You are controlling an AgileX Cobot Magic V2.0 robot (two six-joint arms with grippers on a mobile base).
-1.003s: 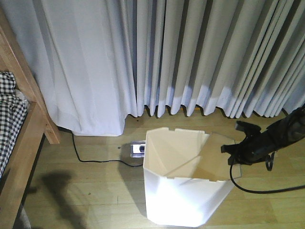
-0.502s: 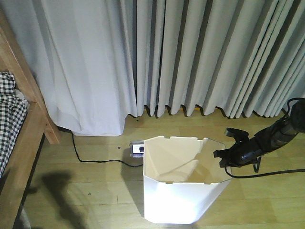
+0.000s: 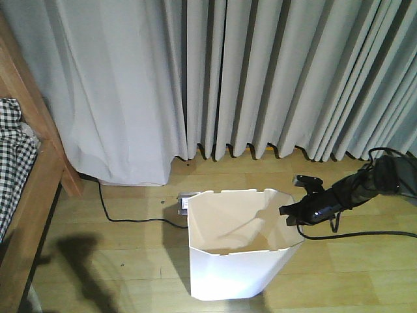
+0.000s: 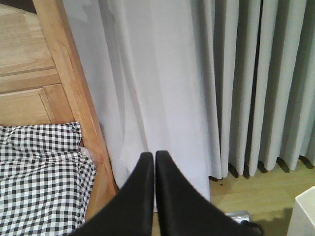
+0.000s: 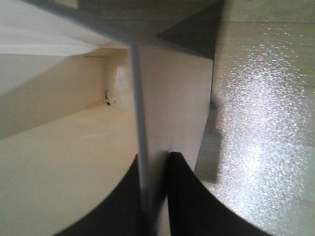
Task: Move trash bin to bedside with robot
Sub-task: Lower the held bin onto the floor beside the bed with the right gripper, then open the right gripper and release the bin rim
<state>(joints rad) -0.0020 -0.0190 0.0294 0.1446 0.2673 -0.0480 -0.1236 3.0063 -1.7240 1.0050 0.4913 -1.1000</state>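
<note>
Right wrist view: right gripper (image 5: 153, 161) pinches the trash bin (image 5: 170, 98) wall to drag it; left gripper (image 4: 153, 155) jaws pressed together.

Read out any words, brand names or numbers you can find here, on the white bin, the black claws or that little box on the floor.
None can be read in any view.
Trash bin: plain white walls, no label.
Right claw and left claw: plain black, no brand showing.
Small box behind the bin: too small and half hidden to tell.
</note>
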